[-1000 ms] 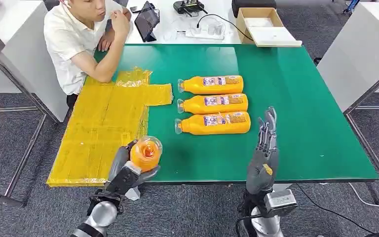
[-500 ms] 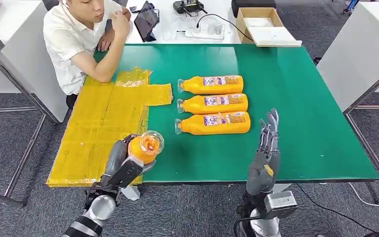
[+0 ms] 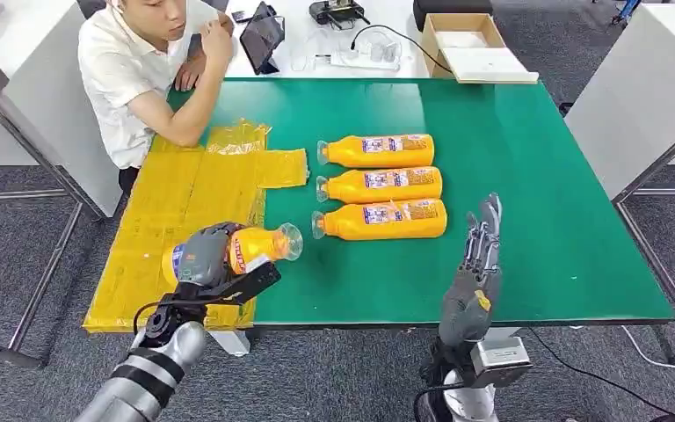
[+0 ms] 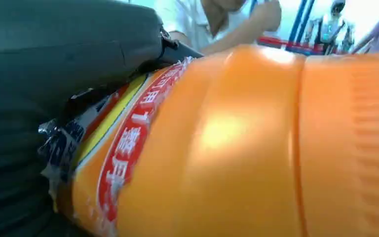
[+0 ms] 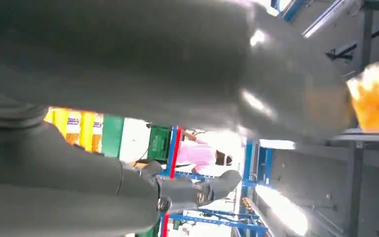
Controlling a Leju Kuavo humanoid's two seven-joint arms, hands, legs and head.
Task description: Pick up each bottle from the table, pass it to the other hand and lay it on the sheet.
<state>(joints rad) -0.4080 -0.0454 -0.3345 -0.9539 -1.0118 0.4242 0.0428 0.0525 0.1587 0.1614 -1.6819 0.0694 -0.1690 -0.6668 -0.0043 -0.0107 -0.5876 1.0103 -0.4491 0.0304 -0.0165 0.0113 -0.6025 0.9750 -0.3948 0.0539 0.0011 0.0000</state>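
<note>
My left hand (image 3: 206,256) grips an orange bottle (image 3: 246,248), held nearly level over the near right edge of the yellow sheet (image 3: 185,220), its clear cap toward the table's middle. Close up, the bottle's orange body (image 4: 256,148) and red label lie against my dark fingers (image 4: 54,64). Three more orange bottles lie side by side on the green table (image 3: 510,149): far (image 3: 376,150), middle (image 3: 380,185) and near (image 3: 381,220). My right hand (image 3: 475,268) stands upright near the table's front edge, fingers straight and apart, holding nothing.
A person (image 3: 141,70) sits at the table's far left corner, elbow by the sheet's far end. A cardboard box (image 3: 470,44), a tablet (image 3: 262,37) and cables lie on the white table behind. Grey carpet surrounds the table.
My left hand has turned the bottle from cap-toward-camera to lying nearly level and carried it left over the sheet. The right hand has stayed put.
</note>
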